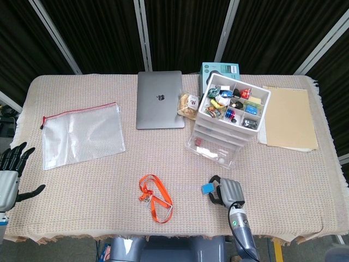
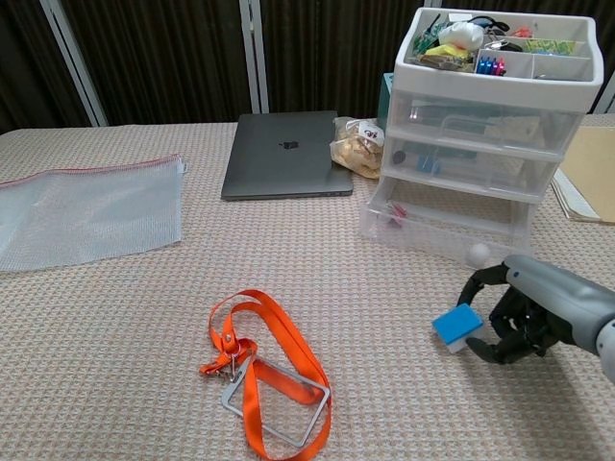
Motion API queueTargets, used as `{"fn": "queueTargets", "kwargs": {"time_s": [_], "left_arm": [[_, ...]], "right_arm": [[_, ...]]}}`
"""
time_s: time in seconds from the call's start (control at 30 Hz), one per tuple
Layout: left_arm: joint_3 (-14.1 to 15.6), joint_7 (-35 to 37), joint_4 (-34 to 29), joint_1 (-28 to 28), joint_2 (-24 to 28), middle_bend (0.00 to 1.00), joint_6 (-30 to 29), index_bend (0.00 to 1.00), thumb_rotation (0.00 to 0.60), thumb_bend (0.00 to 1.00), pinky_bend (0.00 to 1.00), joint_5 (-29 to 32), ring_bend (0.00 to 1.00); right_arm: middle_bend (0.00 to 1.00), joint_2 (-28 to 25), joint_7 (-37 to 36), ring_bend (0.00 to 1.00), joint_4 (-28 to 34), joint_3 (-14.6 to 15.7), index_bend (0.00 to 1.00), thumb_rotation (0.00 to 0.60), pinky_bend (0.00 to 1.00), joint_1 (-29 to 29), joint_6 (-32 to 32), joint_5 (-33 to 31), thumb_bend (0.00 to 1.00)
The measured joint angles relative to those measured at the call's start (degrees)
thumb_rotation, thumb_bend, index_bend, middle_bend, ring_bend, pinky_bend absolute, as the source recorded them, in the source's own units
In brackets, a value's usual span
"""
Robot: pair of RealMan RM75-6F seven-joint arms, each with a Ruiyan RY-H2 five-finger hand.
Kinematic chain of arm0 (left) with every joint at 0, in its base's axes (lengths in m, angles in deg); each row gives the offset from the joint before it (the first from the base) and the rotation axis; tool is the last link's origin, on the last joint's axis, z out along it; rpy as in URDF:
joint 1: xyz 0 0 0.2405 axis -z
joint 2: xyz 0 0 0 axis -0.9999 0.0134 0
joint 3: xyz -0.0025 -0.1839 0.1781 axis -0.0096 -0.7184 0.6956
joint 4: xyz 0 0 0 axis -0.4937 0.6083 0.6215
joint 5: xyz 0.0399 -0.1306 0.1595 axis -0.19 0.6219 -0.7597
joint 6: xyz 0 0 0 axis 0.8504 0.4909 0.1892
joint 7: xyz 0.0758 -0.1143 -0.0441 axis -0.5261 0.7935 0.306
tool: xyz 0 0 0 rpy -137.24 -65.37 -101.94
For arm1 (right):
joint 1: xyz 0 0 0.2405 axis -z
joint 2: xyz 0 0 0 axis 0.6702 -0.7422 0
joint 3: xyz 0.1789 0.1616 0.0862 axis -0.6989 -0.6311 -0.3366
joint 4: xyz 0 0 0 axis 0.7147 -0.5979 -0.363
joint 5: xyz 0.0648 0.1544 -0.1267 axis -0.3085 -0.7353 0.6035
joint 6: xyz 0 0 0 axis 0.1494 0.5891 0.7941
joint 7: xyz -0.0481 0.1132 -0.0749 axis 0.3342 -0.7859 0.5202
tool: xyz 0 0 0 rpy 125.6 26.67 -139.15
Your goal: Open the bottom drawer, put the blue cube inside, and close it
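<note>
**Beige cloth, cube in right hand, bottom drawer already out**

Beige woven table cloth [image 1: 82,185] covers whole work area. Largest item: clear plastic drawer unit [image 2: 480,125], far right of centre, w/ organiser tray of small bits on top. Its bottom drawer [image 2: 442,230] is pulled out toward robot; a small white ball and a red item lie inside. Upper drawers pushed in.

Grey laptop [image 1: 159,99], lid down, sits behind centre. Clear zip pouch [image 1: 82,134] far left. Orange lanyard [image 2: 264,370] front centre, well apart from the action.

Right hand [image 2: 524,312] is front right, fingers curled round the blue cube [image 2: 457,327], pinching it at its left tip. Cube looks tilted, one edge up; can't tell if fully off the cloth. Left hand [image 1: 8,174] at far left table edge, fingers spread, holding nothing.

Key relation: open drawer lies just beyond the cube, away from robot and slightly left in chest view. Right hand is much the nearer one. Judgement: opening step done; next is lift, carry forward over drawer's front lip, let go, then push shut. Risk: cube slips from tip pinch.
</note>
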Motion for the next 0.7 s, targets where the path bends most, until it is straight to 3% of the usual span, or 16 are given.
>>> {"fn": "queueTargets", "kwargs": {"time_s": [0.27,0.5,0.7], "left_arm": [[0.04,0.09,0.0,0.0,0.07,0.0,0.05,0.11,0.6,0.17,0.0,-0.04,0.0],[0.02,0.14,0.02,0.03,0.09,0.0,0.23,0.1,0.6,0.17,0.0,0.13,0.0],[-0.01,0.24,-0.01,0.1,0.15,0.0,0.39,0.1,0.6,0.17,0.0,0.25,0.0]], "right_arm": [[0.86,-2.37,1.17,0.86,3.6,-3.39,0.64,0.6,0.65,-0.97,1.41,1.94,0.31],[0.86,-4.1,2.27,0.86,4.0,-10.08,0.65,0.6,0.65,-3.3,1.32,-1.18,0.3],[0.86,-4.52,3.26,0.86,0.56,-15.27,0.65,0.6,0.65,-6.06,0.76,-5.86,0.31]]}}
